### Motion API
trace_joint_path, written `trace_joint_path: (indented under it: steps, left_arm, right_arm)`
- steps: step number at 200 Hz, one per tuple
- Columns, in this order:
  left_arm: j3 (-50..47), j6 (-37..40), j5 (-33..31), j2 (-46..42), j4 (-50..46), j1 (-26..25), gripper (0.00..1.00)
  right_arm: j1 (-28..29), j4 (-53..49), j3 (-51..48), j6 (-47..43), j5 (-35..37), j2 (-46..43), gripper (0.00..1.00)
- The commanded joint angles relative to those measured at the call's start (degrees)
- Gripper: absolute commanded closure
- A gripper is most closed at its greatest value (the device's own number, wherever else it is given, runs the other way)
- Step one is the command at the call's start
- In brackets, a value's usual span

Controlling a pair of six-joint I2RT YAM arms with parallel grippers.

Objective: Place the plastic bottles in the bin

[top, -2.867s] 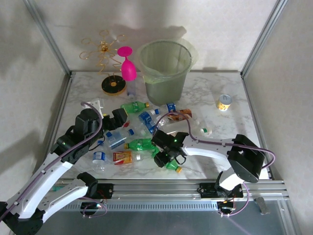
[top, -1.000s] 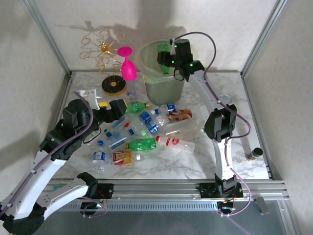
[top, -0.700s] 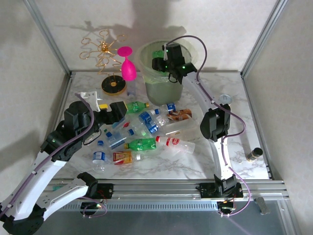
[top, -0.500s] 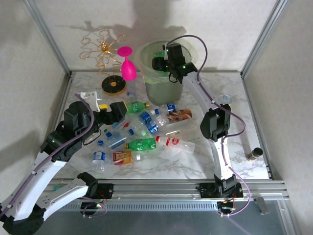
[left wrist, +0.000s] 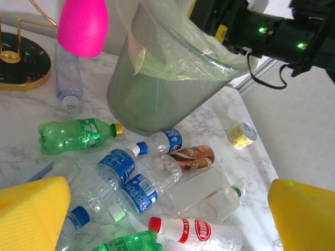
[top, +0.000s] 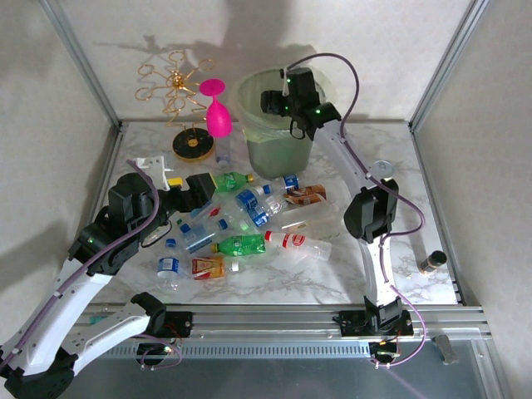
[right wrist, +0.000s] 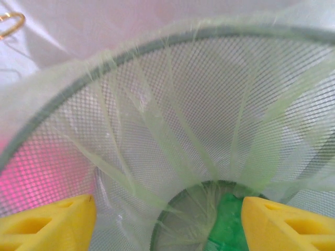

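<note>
Green bottle: lying at the bottom of the bin.
Right pincer: hanging over the bin mouth, fingers standing apart, gripping nothing.
Left pincer: hovering wide open beside the pile, empty.
Other bottles: lying scattered on the table, on the bin's near side.

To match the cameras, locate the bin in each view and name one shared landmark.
Top external: bin at far centre, behind the plastic bottles.
Left wrist: bin at top centre, side on.
Right wrist: looking down into the bin, mesh wall across the frame.
Shared landmark: pink goblet left of the bin; in right wrist, a pink glow through the mesh.
</note>
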Motion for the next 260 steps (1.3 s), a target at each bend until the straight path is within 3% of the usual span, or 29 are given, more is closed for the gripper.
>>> trace_joint_path:
  steps: [1,19,53,98,148,182,260]
  left_arm:
    - [-0.4,-0.7,-0.7,-0.4,0.3,0.0,0.02]
    - [-0.9,-1.3,-1.6,-0.5,-0.1,0.0,0.02]
    - [-1.8,-2.9,-5.2,-0.5,-1.6,0.0,0.01]
    - [-3.0,-4.2,-8.4,0.7,-2.8,0.0,0.01]
    - [-1.2,-10.4,-19.9,8.7,-14.5,0.0,0.0]
    - [-6.8,-17.0,-18.5,9.4,-19.1,0.4,0.0]
    - [-25.2,-34.1,-22.4,-1.5,-26.5,2.2,0.02]
  right_arm:
    - [0.2,0.9,-0.3,-0.4,3.5,-6.8,0.27]
    - [0.5,2.0,-4.9,0.5,4.8,-12.0,0.28]
    - [1.4,16.2,-29.9,4.3,-1.2,-30.6,0.28]
    - [2.1,14.2,-44.7,6.4,-10.1,-44.6,0.28]
    - [6.4,5.7,-54.6,4.2,-11.4,-52.9,0.29]
    - [9.2,3.5,-62.7,4.4,-8.5,-57.3,0.29]
    - [10.8,7.1,-70.8,6.8,-11.9,-60.9,0.29]
